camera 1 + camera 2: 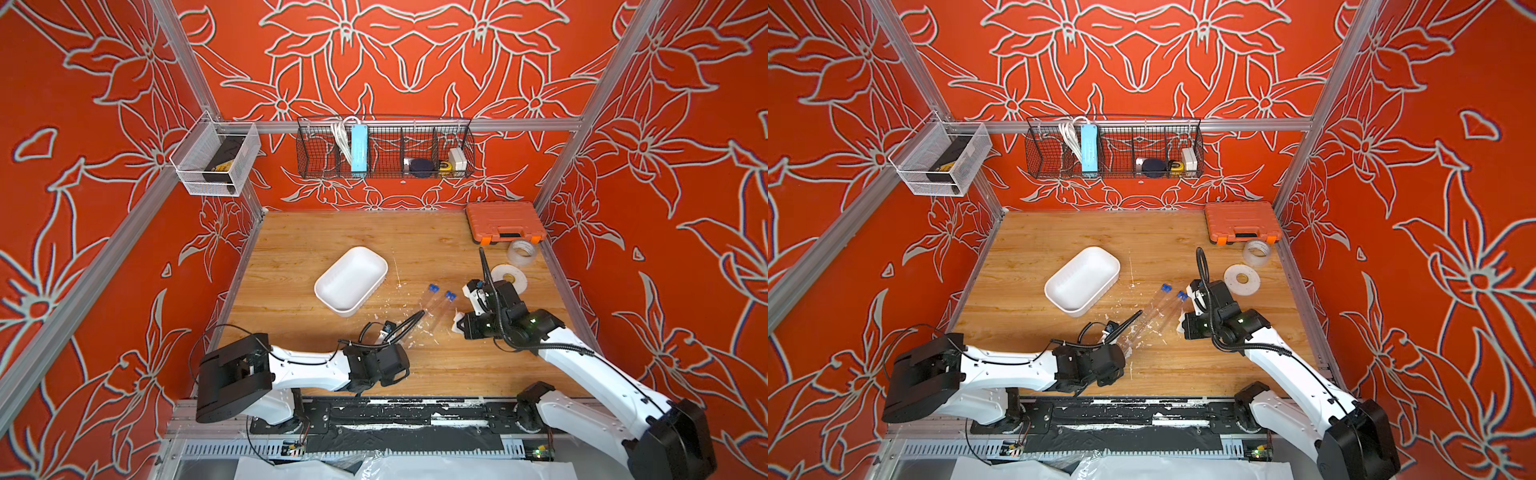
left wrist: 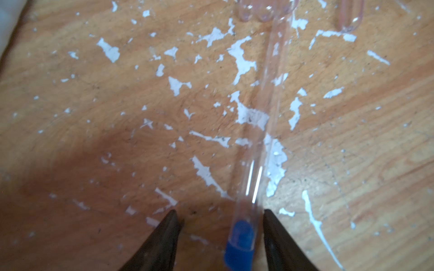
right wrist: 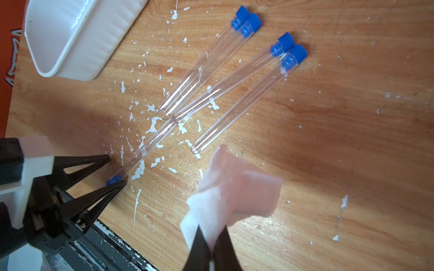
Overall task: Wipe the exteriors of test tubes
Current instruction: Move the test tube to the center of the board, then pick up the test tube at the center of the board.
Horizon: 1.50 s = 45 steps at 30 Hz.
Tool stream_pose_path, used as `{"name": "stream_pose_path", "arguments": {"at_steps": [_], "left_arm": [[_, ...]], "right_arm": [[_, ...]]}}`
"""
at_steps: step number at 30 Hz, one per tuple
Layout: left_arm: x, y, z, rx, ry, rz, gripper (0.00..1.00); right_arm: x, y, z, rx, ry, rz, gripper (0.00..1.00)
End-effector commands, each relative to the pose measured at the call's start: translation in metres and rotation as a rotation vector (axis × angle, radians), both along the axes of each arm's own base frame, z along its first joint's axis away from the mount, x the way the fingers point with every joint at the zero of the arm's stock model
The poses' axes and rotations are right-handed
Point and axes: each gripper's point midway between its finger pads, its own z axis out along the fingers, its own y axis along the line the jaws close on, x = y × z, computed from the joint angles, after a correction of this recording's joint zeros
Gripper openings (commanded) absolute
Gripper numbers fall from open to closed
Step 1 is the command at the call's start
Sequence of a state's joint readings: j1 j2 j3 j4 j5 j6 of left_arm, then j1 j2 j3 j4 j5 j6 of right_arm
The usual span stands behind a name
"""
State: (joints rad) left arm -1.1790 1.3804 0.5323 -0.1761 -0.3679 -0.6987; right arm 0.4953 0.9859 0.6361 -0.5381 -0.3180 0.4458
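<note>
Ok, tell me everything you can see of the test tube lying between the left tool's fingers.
That test tube is slender, clear plastic and looks empty, with a blue cap at one end and a rounded closed end. It lies flat on the wooden table. The cap sits between the parted fingers of the left tool, close to one finger and clear of the other. The rounded end appears to touch the neighbouring tubes.

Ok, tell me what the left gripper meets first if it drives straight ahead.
The open left gripper straddles the blue-capped test tube; it would likely push that first, then reach the other tubes' rounded ends.
</note>
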Motion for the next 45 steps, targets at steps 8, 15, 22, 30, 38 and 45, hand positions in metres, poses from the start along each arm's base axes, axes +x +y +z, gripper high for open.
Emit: {"name": "stream_pose_path", "arguments": {"at_steps": [8,15,22,30,38,45], "left_arm": [[-0.037,0.033,-0.044,0.104,0.194,-0.010,0.47],[-0.040,0.027,-0.046,0.093,0.210,-0.049,0.32],[-0.044,0.021,-0.041,0.077,0.220,-0.086,0.25],[-0.053,0.006,-0.036,0.060,0.227,-0.124,0.17],[-0.063,-0.019,-0.039,0.067,0.210,-0.177,0.15],[-0.053,-0.032,-0.017,0.002,0.142,-0.150,0.11]], "right_arm": [[-0.001,0.004,-0.001,0.042,0.007,0.000,0.00],[-0.004,0.003,-0.002,0.039,0.010,0.001,0.00],[-0.002,0.005,-0.001,0.044,0.010,0.010,0.00],[-0.002,0.007,-0.001,0.050,0.014,0.018,0.00],[-0.003,0.007,0.000,0.057,0.012,0.020,0.00],[-0.009,0.006,0.004,0.063,0.005,0.028,0.00]]}}
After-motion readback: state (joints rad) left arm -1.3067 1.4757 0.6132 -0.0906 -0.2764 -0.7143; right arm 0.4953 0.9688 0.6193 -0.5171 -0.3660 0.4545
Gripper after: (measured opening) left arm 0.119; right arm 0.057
